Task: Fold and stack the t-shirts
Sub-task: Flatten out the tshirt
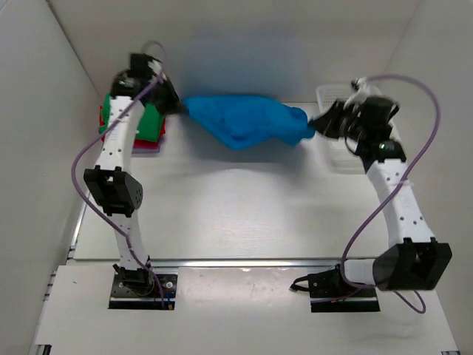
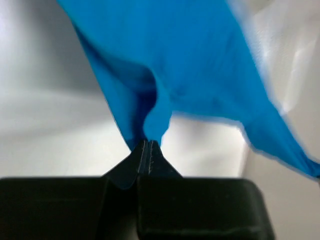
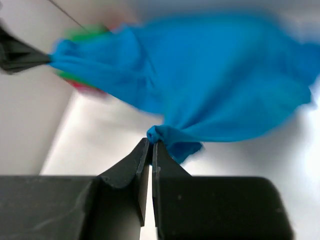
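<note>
1. Cloth of the blue t-shirt hangs in the air above the far part of the table. It is strung sideways between the two grippers, and its middle is bunched and sags in loose folds.
2. The left gripper holds the shirt's left end. Its jaws are pressed tight together on a thin pinch of the blue fabric, and the rest of the cloth fans out from the tips.
3. The right gripper holds the opposite end. Its jaws are closed to a narrow slit, with a small knot of blue cloth caught at the tips.
4. A green folded shirt lies on a red folded shirt at the far left of the table. The stack sits just beside the left gripper and is partly hidden by the left arm.
5. A white mesh basket stands at the far right, mostly covered by the right arm's wrist.
</note>
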Controlling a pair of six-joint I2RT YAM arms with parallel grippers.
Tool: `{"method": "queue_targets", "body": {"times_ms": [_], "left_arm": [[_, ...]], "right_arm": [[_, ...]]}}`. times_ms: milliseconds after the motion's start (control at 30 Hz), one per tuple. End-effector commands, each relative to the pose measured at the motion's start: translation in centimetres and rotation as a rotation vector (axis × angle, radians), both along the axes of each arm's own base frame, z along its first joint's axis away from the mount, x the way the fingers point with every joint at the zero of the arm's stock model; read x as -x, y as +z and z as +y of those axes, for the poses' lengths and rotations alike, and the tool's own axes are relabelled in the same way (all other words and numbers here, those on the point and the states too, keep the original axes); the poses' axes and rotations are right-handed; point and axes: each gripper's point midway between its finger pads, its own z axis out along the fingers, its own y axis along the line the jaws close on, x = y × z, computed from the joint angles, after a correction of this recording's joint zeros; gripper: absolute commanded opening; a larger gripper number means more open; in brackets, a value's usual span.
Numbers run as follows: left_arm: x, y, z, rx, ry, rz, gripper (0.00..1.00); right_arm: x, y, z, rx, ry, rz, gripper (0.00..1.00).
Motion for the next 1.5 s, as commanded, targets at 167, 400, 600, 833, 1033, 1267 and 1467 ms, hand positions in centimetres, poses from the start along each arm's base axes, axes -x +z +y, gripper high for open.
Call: {"method": "queue_targets", "body": {"times_ms": [167,400,600,833,1033,1267,1467], "left_arm": [[14.2,-14.4,3.7,-0.026,0.03,0.229,0.0],[21.2,-18.7,5.3,-0.12,0.038,0.259,0.0],[24.8,-23.3,4.4,-0.1,-0.032,0.4,0.0],[26.9,-23.1,4.1,-0.087,-0.051,0.384,0.0],[20.6,-19.1,3.3,-0.083,-0.048,0.286,0.0],[3.7,-7.7,2.3,0.035,-0.061,-0.01,0.0],[-8.3,9.1,2.4,0.19,-0.016,-0.435,0.0]], "right_arm": [[7.8,-14.7,-2.2,0.091,-0.14,0.284,0.0],[11.4,-16.1,-3.5,0.178,-0.159,0.339,0.0],[13.7,-19.1,-3.8,0.157,-0.139,0.422,0.0],[16.4,-21.3,-2.8,0.201,-0.075,0.497,0.0],[12.3,-18.1,-2.3,0.209,-0.034,0.435,0.0],[-5.8,-6.4,-5.0,0.253,-0.114,0.177,0.0],[-17.4,7.3,-5.2,0.147,-0.11,-0.198,0.0]]}}
